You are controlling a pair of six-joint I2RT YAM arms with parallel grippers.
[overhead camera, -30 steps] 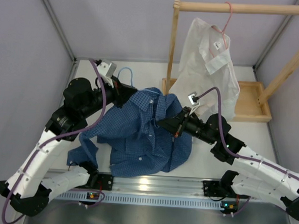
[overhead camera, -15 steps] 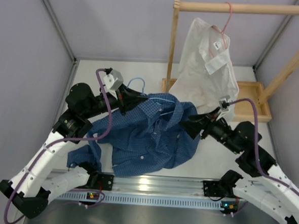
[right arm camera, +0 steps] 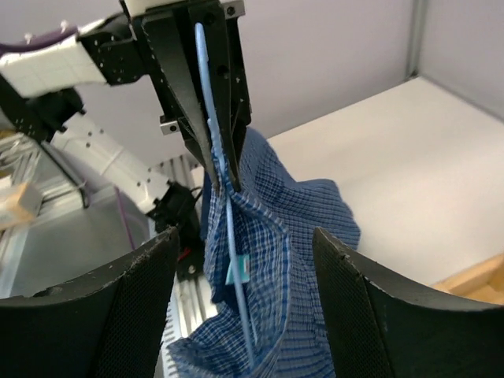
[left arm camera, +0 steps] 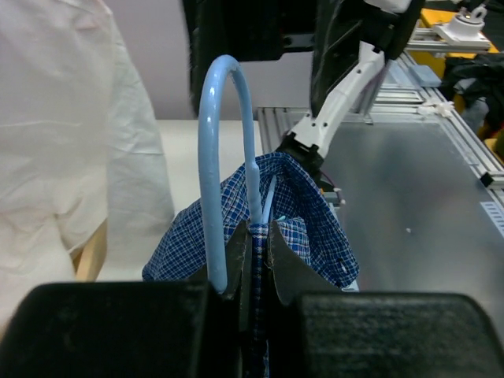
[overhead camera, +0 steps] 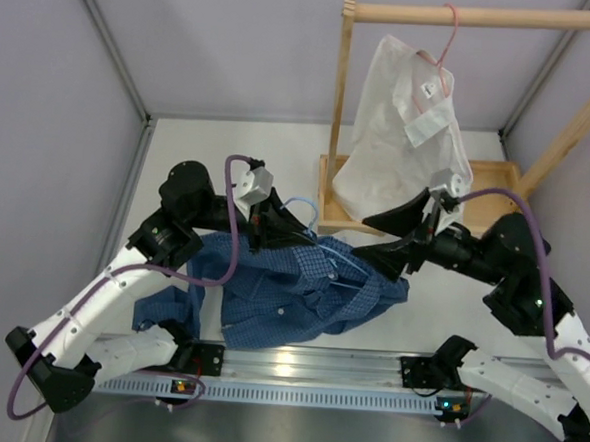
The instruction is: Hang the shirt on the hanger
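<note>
My left gripper [overhead camera: 279, 235] is shut on the neck of the light blue wire hanger [overhead camera: 304, 210], with a fold of the blue checked shirt [overhead camera: 290, 296] pinched in with it. In the left wrist view the hanger [left arm camera: 214, 126] curves up from the left gripper [left arm camera: 258, 236] and the shirt [left arm camera: 311, 216] drapes beyond. The shirt hangs from the raised hanger, and its lower part and one sleeve lie on the table. My right gripper [overhead camera: 382, 236] stands open at the right edge of the shirt. In the right wrist view the right gripper [right arm camera: 244, 240] frames the shirt [right arm camera: 303, 220] and the hanger [right arm camera: 232, 236] without touching them.
A wooden rack [overhead camera: 340, 94] stands at the back right with a white shirt [overhead camera: 400, 137] on a pink hanger [overhead camera: 448, 45]. Its wooden base [overhead camera: 496, 208] lies just behind my right arm. Grey walls close in on both sides.
My right gripper has opened, let go of the shirt and drawn back to the right. The left arm has carried the hanger and shirt rightward, toward the middle.
</note>
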